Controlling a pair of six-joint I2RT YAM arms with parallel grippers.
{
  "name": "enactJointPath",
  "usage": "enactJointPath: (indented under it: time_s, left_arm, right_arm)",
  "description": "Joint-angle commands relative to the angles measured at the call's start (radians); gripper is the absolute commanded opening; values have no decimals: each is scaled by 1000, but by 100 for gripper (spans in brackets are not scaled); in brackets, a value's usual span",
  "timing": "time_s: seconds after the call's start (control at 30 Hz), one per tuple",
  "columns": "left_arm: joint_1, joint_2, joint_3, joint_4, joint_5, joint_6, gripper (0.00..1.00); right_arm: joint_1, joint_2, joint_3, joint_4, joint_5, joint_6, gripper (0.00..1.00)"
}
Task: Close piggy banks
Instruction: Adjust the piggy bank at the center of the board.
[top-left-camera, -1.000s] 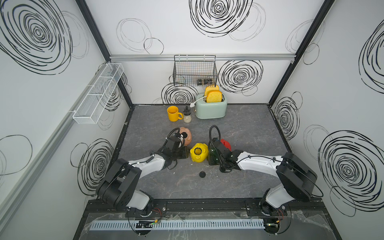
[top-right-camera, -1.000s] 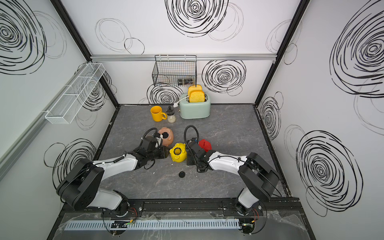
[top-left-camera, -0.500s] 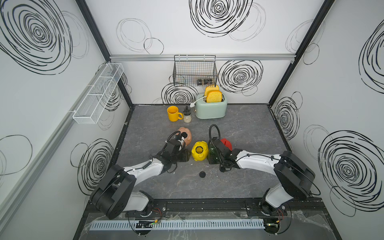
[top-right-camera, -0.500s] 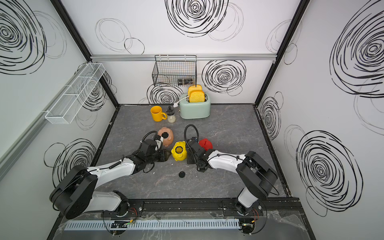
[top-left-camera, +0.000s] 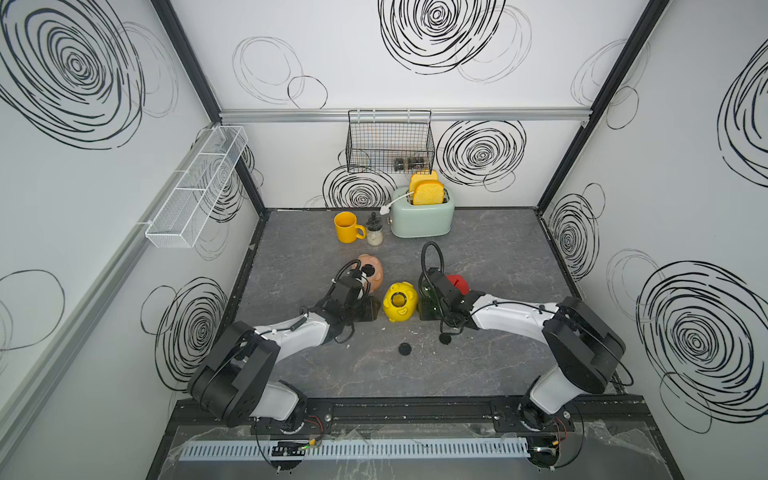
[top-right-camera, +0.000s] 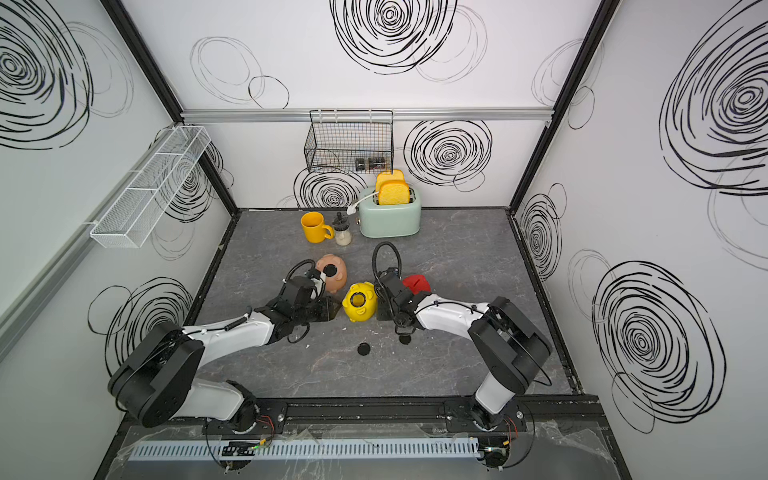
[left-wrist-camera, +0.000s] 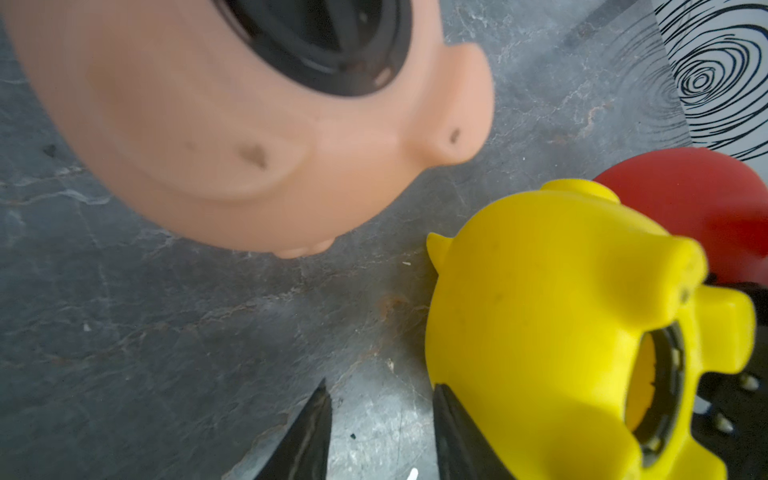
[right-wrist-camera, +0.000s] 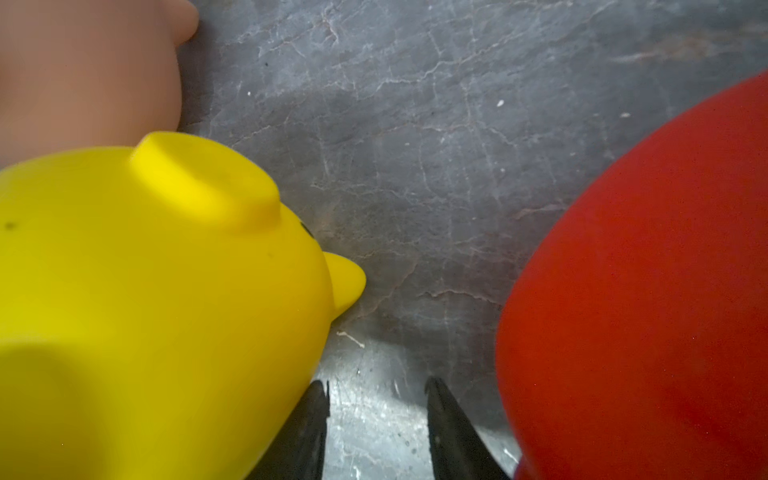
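Three piggy banks lie mid-table in both top views. The pale pink piggy bank has a black plug in its belly hole. The yellow piggy bank lies belly up with its round hole uncovered. The red piggy bank is half hidden behind my right wrist. My left gripper is low at the yellow one's left side, open over bare table, one finger against it. My right gripper is open between yellow and red.
Two loose black plugs lie on the grey table in front of the pigs. At the back stand a yellow mug, a small jar and a mint toaster. A wire basket hangs on the back wall.
My left arm has hardly moved, its gripper up against the yellow piggy bank. The right arm and the pigs have hardly moved.
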Motion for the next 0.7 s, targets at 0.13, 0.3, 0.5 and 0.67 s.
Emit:
enactJointPath:
  time_s: [0.13,0.3,0.5,0.67]
  left_arm:
    - [6,42,44,60,-15,-18,45]
    - [3,73,56,78,-18,-24,46]
    - [-18,114,74,94,-20,-29,46]
    - [-41,128,84,98,-25,-31,47]
  right_arm:
    - [-14,65,76,-15,60,-13,43]
    - [-23,88,102,-23,69,-26,43]
    - [-25,109,122,-19,74,-71,43]
    - [-21,95,111,16,43,-104,42]
